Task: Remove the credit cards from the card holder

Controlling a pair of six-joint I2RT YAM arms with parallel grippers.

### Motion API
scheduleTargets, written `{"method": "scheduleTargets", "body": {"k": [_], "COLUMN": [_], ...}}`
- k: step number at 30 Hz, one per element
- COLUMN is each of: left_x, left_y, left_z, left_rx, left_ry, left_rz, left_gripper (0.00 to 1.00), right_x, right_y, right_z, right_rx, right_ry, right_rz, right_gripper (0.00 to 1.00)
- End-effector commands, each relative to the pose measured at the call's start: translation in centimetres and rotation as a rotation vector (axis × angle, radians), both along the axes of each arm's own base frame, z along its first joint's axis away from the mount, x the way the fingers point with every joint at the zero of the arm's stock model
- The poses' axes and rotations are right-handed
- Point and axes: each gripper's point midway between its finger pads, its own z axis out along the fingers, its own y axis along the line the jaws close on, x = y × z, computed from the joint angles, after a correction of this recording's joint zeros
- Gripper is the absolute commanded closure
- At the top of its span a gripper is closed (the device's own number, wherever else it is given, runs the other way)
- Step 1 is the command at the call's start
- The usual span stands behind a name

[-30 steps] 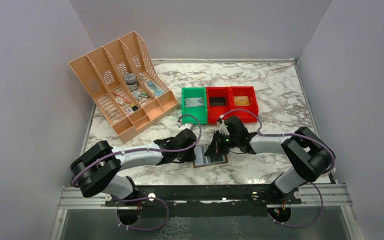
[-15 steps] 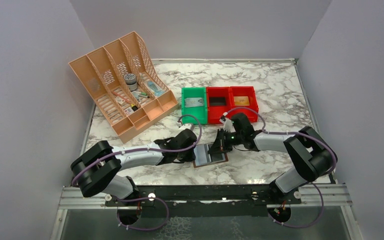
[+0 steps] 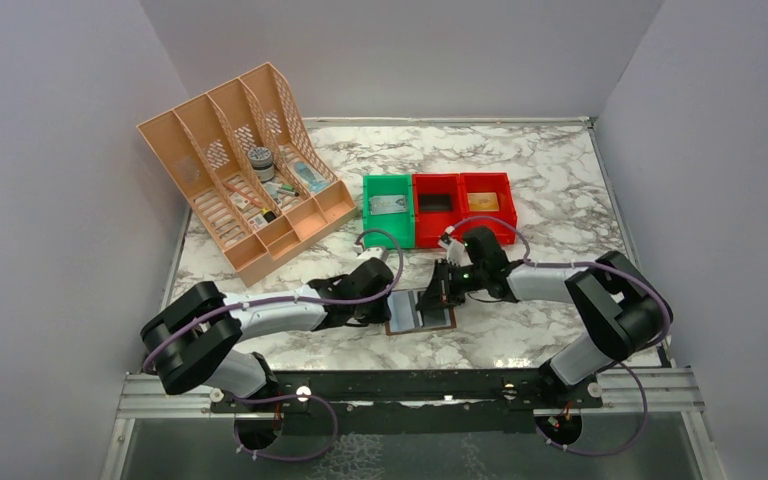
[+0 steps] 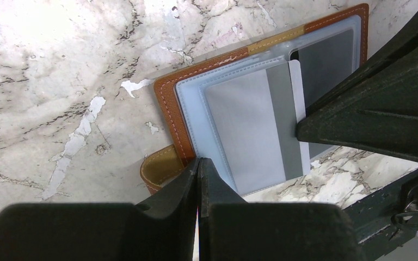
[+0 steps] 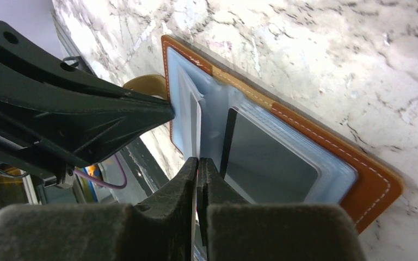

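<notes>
- Card holder [image 3: 420, 313] is lying open and flat on the marble table [image 3: 550, 190], close to the front edge. It is sitting between the two wrists and well apart from the green bin [image 3: 388, 207] and the red bins [image 3: 463, 207] further back.
- The cover is showing tan-brown leather with pale stitching round the rim and a lighter strip across the spine. A rounded snap tab [image 4: 155, 169] is sticking out from one side edge.
- Inside, clear pale grey-blue plastic sleeves [image 4: 193, 103] are lying stacked over both halves. One half is showing a darker grey pocket [image 5: 272, 157].
- Credit card [image 4: 245, 130] is looking pale grey, with a darker grey band [image 4: 283, 117] down one long side. It is resting over the sleeves on the tab-side half, with its banded edge turned toward the right arm.
- Right gripper [image 5: 197, 162] is sitting at that edge. Its jaws are pressing almost together, and a thin pale card edge is running in between them, so it is pinching the card.
- Left gripper [image 4: 198, 163] is holding its jaws fully together. Its tips are touching the holder's rim just beside the tab. Cannot tell whether any leather or sleeve is caught between them.
</notes>
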Motion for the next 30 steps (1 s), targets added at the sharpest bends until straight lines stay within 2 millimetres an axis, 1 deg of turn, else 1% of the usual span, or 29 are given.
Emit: {"method": "scheduleTargets", "body": {"k": [1,3,7,9,12,15,18,21,27,28,30], "left_x": [-0.4,-0.3,-0.1,0.0,0.3,0.5,0.4,0.3,-0.2,-0.2,0.0], "left_y": [1.7,1.5,0.7,0.4,-0.2,-1.0,-2.3,-3.1,-4.3,-4.2,-3.5], "left_z": [-0.9,-0.5,0.8,1.7,3.2,4.4,5.1,4.8,3.2,2.8,1.8], "left_rx": [0.057,0.042,-0.021,-0.061,-0.109,-0.150,-0.181,-0.174,-0.183,-0.173,-0.134], "left_ry": [-0.002,-0.007,-0.037,-0.061,-0.098,-0.128,-0.144,-0.136,-0.085,-0.078,-0.070], "left_rz": [0.018,0.018,0.012,0.006,-0.005,-0.045,-0.107,-0.160,-0.208,-0.204,-0.169], "left_gripper": [0.93,0.91,0.84,0.78,0.65,0.60,0.60,0.63,0.73,0.75,0.80], "right_x": [0.3,0.5,0.7,0.8,0.8,0.8,0.8,0.7,0.6,0.6,0.6], "right_y": [-0.2,-0.4,-0.3,-0.2,-0.1,-0.1,-0.2,-0.2,-0.2,-0.3,-0.3], "right_z": [-0.6,-0.9,-0.6,-0.5,-0.4,-0.6,-0.7,-0.8,-0.9,-0.9,-0.9], "right_rx": [0.007,0.004,0.036,0.036,0.041,0.043,0.043,0.045,0.044,0.041,0.040], "right_ry": [0.046,0.058,0.050,0.045,0.051,0.057,0.060,0.064,0.064,0.064,0.061], "right_rz": [-0.098,-0.133,-0.169,-0.170,-0.162,-0.171,-0.180,-0.182,-0.179,-0.181,-0.183], "right_gripper": [0.95,0.95,0.94,0.94,0.94,0.93,0.93,0.93,0.90,0.90,0.88]}}
